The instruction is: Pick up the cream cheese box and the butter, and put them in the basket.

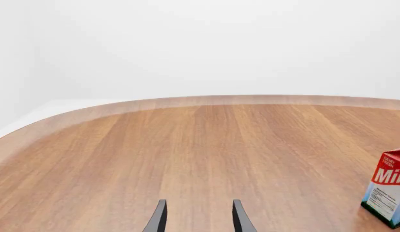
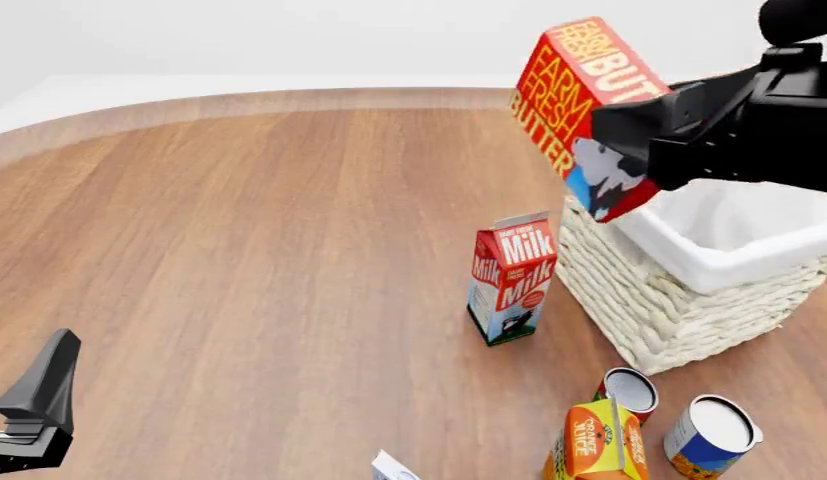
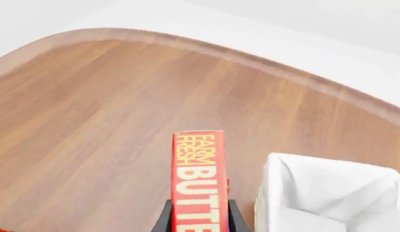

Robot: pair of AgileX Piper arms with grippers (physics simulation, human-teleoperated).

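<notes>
Step in hand: carry the butter [image 2: 573, 95] over the basket [image 2: 680, 300] and release it. The right pincer [image 3: 198, 215] is clamped on the box's lower end, holding it tilted in the air, above and just beside the basket's near-left corner. Judged advice: move it further over the white lining before parting the fingers, and lower it so it does not catch the rim or tip out.

Bench [image 2: 253, 250]: large, wood-grain, rounded far edge, pale band along the rim. Room: plain white backdrop, nothing else visible.

Basket: cream wicker, white cloth folded over the rim, at the right.

Milk carton [image 2: 512, 277]: upright, just left of the basket, apart from it.

Juice carton [image 2: 596, 442] and two cans [image 2: 708, 437]: near edge, in front of the basket.

Cream cheese box [image 2: 392, 467]: likely the white corner at the bottom edge; mostly cut off.

Left pincer [image 1: 198, 217]: fingers apart, holding nothing, low over bare bench.
</notes>
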